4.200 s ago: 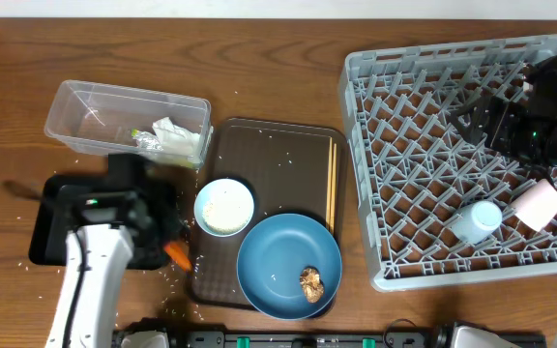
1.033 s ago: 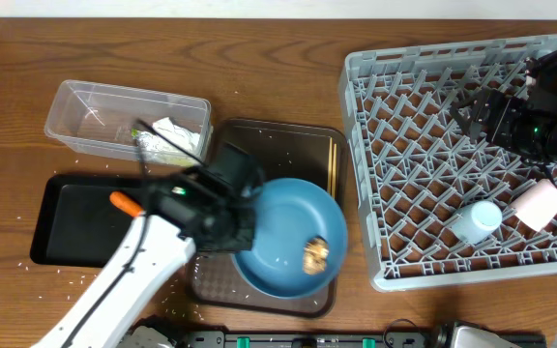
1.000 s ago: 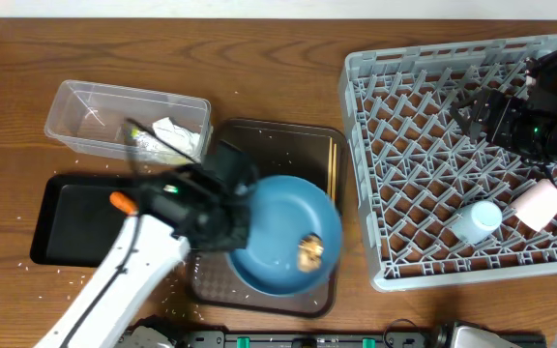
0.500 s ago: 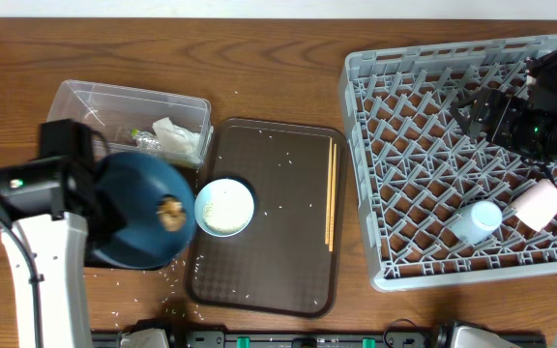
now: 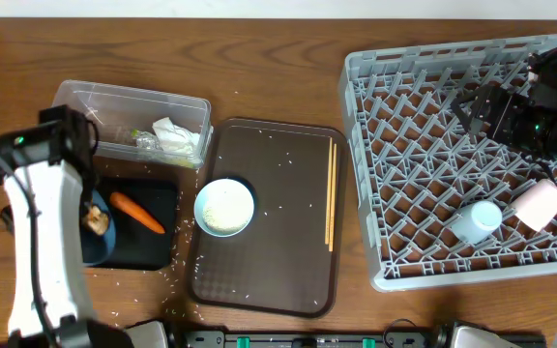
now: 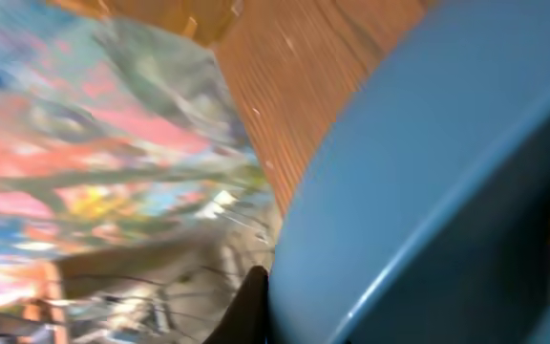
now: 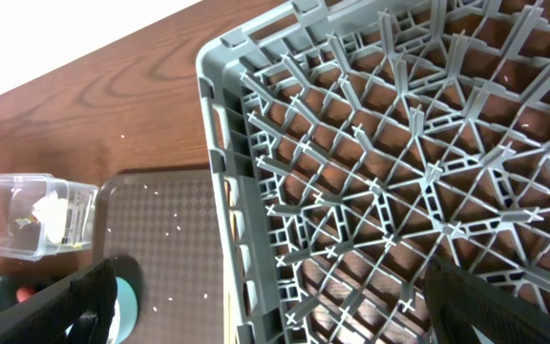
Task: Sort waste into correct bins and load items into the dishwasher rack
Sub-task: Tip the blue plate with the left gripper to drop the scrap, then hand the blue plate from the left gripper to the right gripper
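wooden table (image 5: 278, 68) bears tub (image 5: 104, 118), black tray (image 5: 148, 249), brown tray (image 5: 278, 222), rack (image 5: 358, 164) (rice (image 5: 174, 278) scattered).

My left arm (image 5: 39, 242) stretches up the left side in the overhead view, and its fingers (image 6: 250, 302) look clamped on the rim of the tilted blue dish (image 6: 428, 172). My right arm (image 5: 538, 118) hangs out at far right, right fingers (image 7: 76, 304) spread wide, gripping nothing.

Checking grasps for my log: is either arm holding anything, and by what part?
The left gripper holds the blue dish by its rim, tilted over the black tray. The right gripper is open and empty above the rack.
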### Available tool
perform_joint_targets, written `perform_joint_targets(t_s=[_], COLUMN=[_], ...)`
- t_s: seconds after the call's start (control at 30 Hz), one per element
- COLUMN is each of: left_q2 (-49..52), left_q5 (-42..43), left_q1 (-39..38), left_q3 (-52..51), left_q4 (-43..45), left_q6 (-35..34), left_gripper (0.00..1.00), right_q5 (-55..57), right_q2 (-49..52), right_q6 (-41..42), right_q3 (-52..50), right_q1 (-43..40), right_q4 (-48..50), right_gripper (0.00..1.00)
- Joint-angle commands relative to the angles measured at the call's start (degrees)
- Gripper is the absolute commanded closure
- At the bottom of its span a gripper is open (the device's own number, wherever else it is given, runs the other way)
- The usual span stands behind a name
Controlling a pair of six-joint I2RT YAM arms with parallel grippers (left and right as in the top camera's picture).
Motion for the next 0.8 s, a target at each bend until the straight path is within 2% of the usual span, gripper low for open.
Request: perform_joint_targets(t_s=[0.0,0.23,0.47,0.77], left_q2=[2.78,9.62,10.51,8.81], left_q5=[-11.1,-17.75,-20.48,-14.49], left_q1=[-3.1,-8.48,-10.69,-10.73], left_q3=[0.22,0.22,0.22,0.96], left_q4=[-1.16,-3.26,-4.07,-5.4], left_q6=[-2.78,-2.78,-2.82,-4.72], left_gripper=[0.94,0.94,0.94,0.94], right_q5=[0.0,0.0,-0.04,-0.04], right_q2=[0.02,0.02,0.02,0.02], right_q6=[-0.85,-0.85,-0.81,-1.03], right_q3=[-0.24,-0.24,-0.24,-0.24], right_q1=[0.33,0.33,0.33,0.33], right_q4=[0.33,1.36,2.49,0.81], right_gripper=[0.04,0.04,0.04,0.04])
